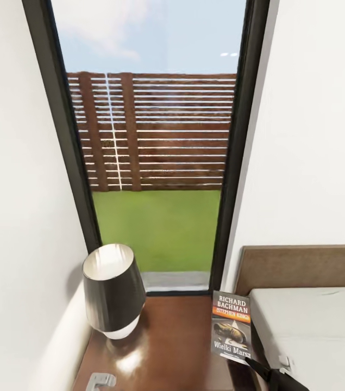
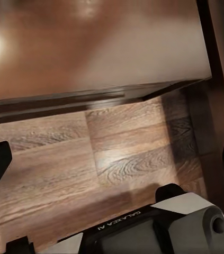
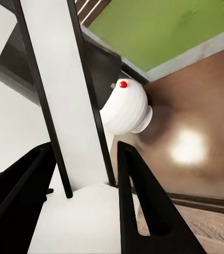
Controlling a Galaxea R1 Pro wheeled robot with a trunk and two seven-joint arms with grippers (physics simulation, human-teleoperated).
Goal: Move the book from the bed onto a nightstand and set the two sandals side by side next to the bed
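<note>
Room: white walls, tall window [image 1: 156, 163] onto lawn at 12 o'clock.
Book: book [image 1: 231, 326] stands tilted at nightstand [image 1: 167, 347] edge, bed [image 1: 313, 326] at 3 o'clock.
Right claw: right claw [image 3: 85, 174] pinches the book's lower edge.
Left claw: left claw [image 2: 112, 159] spread wide, empty, over plank floor.
Handling: judged light, thin, floppy, slick; better gripped near the spine.

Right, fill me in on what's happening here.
The right gripper holds the book upright at the edge of the nightstand nearest the bed. The book is not lying flat on it yet. A dark-shaded lamp stands on the nightstand. The left gripper hangs open and empty above the wood floor by the nightstand's front.
</note>
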